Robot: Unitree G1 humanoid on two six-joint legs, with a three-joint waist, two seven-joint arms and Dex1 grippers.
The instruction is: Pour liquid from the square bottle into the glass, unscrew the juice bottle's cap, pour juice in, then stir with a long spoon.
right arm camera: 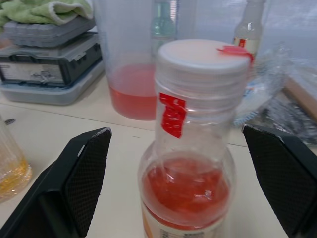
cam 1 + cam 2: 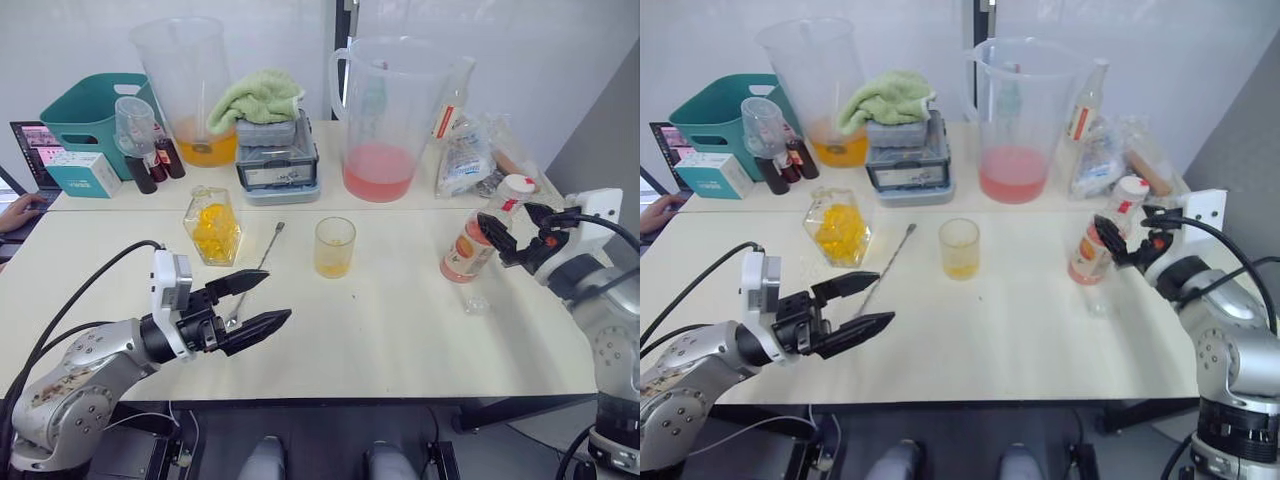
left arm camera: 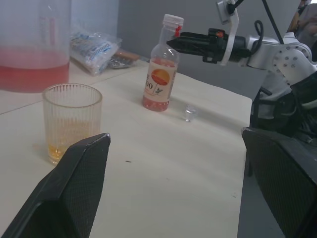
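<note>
Uncapping step: right gripper (image 2: 512, 233) fingers spread astride juice bottle (image 2: 468, 250) neck; cap (image 1: 200, 57) on; next, close. Left gripper (image 2: 256, 303) released.

— What's where on my feed?
— I see the glass (image 2: 334, 246) at frame centre, the long spoon (image 2: 258, 270) just left of it, the square bottle (image 2: 213, 227) further left.
— And right?
— The juice bottle (image 2: 484, 241) stands centre-right, the cap (image 2: 516, 187) on it; a pitcher (image 2: 385, 118) sits behind, upper centre.
</note>
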